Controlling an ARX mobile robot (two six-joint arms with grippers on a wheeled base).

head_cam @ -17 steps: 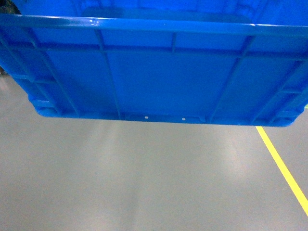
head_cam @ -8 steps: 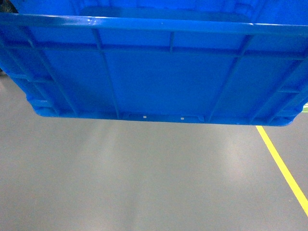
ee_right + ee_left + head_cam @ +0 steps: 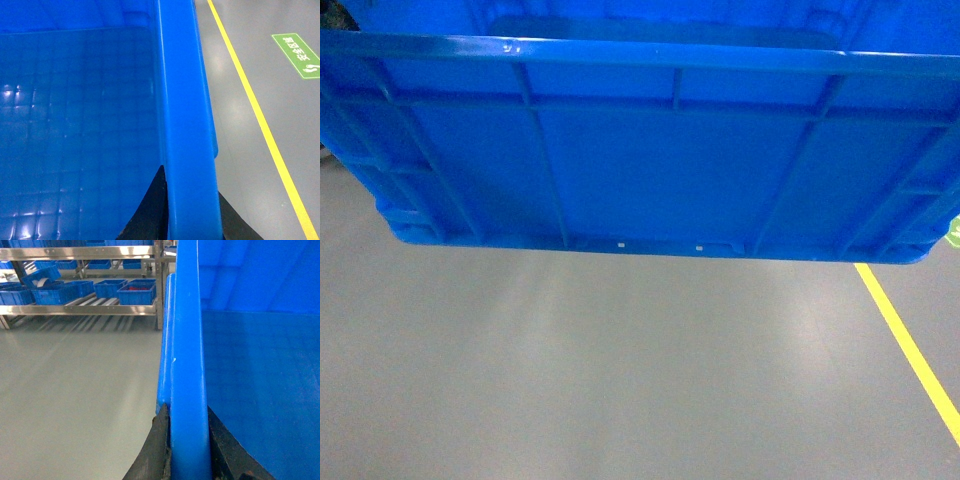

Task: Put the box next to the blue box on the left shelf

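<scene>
The box [image 3: 650,150] hangs clear of the grey floor [image 3: 620,380], filling the upper half of the head view, its ribbed near wall and stepped base facing the camera and its thick rim running across the top. It is open-topped, and no contents show in the part of its inside that the wrist views take in.

The left hand [image 3: 187,450] pinches the box's left rim: one dark finger [image 3: 157,450] lies against the outside of the rim, the other presses the inside, with the rolled blue edge clamped between them. The right hand [image 3: 192,210] grips the right rim the same way, one dark finger [image 3: 150,210] inside the box and the other outside it.

Far off to the left, in the left wrist view, stands the left shelf [image 3: 80,310], a steel rack with white rollers between its rails. Several small blue bins [image 3: 122,291] sit on its lower level, one holding something red; more blue bins line the level above.

On the right, a yellow line [image 3: 910,350] crosses the floor, and beyond it lies a green floor marking [image 3: 298,54] with white characters.
</scene>
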